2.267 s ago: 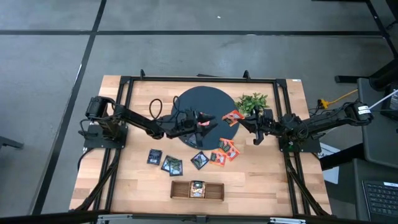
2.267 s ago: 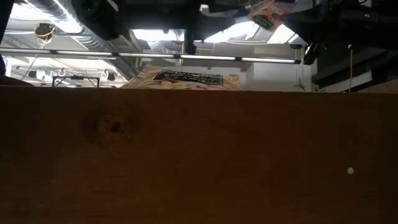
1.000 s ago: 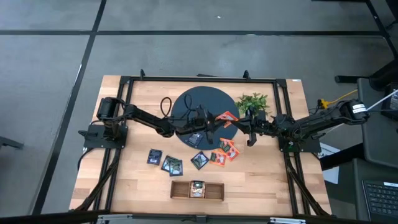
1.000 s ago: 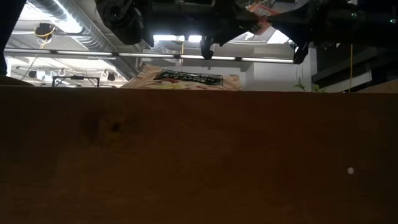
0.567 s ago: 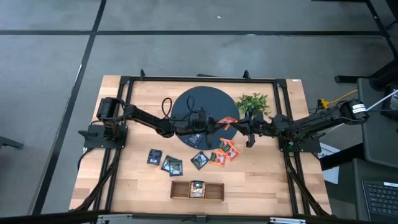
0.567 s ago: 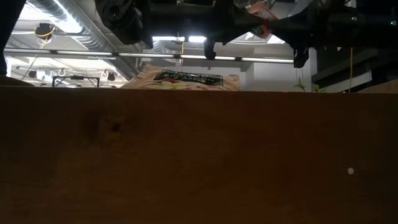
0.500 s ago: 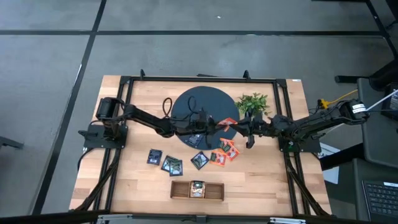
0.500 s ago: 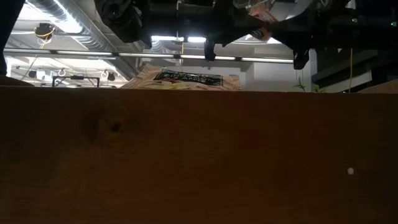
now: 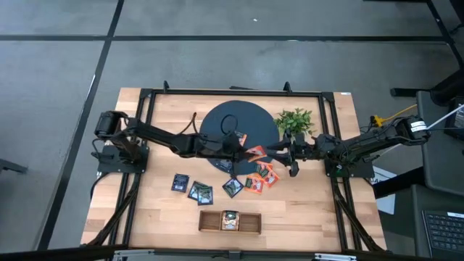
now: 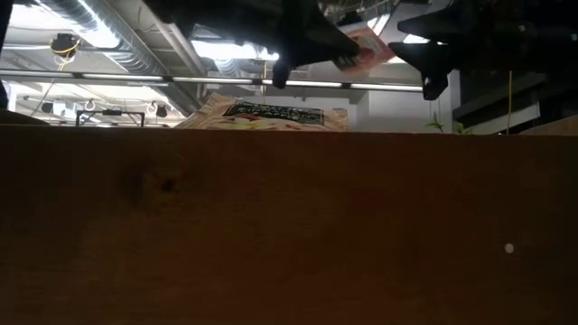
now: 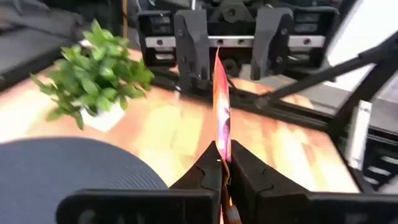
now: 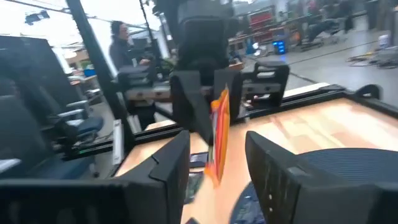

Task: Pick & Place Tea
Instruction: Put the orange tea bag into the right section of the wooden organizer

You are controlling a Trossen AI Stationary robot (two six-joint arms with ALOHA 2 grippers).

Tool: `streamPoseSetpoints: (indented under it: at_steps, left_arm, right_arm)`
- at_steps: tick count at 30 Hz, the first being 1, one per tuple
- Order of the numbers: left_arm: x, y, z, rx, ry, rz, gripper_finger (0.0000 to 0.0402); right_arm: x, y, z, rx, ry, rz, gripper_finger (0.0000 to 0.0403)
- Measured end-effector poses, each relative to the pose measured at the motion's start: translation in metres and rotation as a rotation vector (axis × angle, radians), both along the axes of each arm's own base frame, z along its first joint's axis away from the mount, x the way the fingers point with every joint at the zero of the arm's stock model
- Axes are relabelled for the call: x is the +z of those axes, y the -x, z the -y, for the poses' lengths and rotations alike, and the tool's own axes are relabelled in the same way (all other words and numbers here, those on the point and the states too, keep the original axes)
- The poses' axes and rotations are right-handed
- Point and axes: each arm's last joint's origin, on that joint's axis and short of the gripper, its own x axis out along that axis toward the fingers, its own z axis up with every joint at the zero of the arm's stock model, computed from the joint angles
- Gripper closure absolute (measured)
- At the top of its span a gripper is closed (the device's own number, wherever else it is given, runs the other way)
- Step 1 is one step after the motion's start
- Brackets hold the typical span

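Sachet (image 11: 221, 106), orange-red: held on edge above mid-worktop (image 9: 312, 210), pinched by the clenched left claw (image 11: 224, 163). Right claw (image 12: 214, 152) is spread wide, facing it. Judged light, thin, floppy; best gripped at a margin. Other sachets (image 9: 230, 186) are scattered nearer.

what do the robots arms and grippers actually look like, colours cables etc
Both arms are dark, near-black, slim and jointed, each mounted on a black base on the black metal frame. Looping black cables run along the left arm; a white cable trails from the right arm. The left gripper and right gripper have blocky matte black jaws.
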Motion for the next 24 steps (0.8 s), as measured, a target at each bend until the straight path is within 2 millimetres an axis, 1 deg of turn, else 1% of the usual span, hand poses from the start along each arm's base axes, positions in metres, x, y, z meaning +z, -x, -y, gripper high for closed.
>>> streamPoseSetpoints:
  at_steps: [4,8,12,17,22,24]
  left_arm:
    - [0.003,0.006,-0.004,-0.085,0.082,-0.053,0.0395]
    - [0.0,0.009,-0.009,-0.174,0.167,-0.115,0.0395]
    - [-0.007,0.012,-0.01,-0.215,0.202,-0.195,0.0395]
    - [-0.013,0.02,-0.009,-0.229,0.205,-0.314,0.0395]
    - [-0.019,0.03,-0.009,-0.217,0.202,-0.435,0.0395]
    - [-0.019,0.03,-0.008,-0.227,0.182,-0.436,0.0395]
  right_arm:
    - [0.0,-0.003,-0.001,0.025,-0.016,-0.046,0.0245]
    - [0.006,-0.014,-0.002,0.026,-0.008,-0.161,0.0246]
    - [0.009,-0.029,-0.004,0.025,-0.013,-0.283,0.0244]
    - [-0.001,-0.045,-0.008,0.104,-0.016,-0.369,0.0244]
    - [-0.008,-0.063,-0.013,0.21,-0.025,-0.396,0.0244]
    - [-0.011,-0.071,-0.015,0.233,-0.03,-0.408,0.0244]
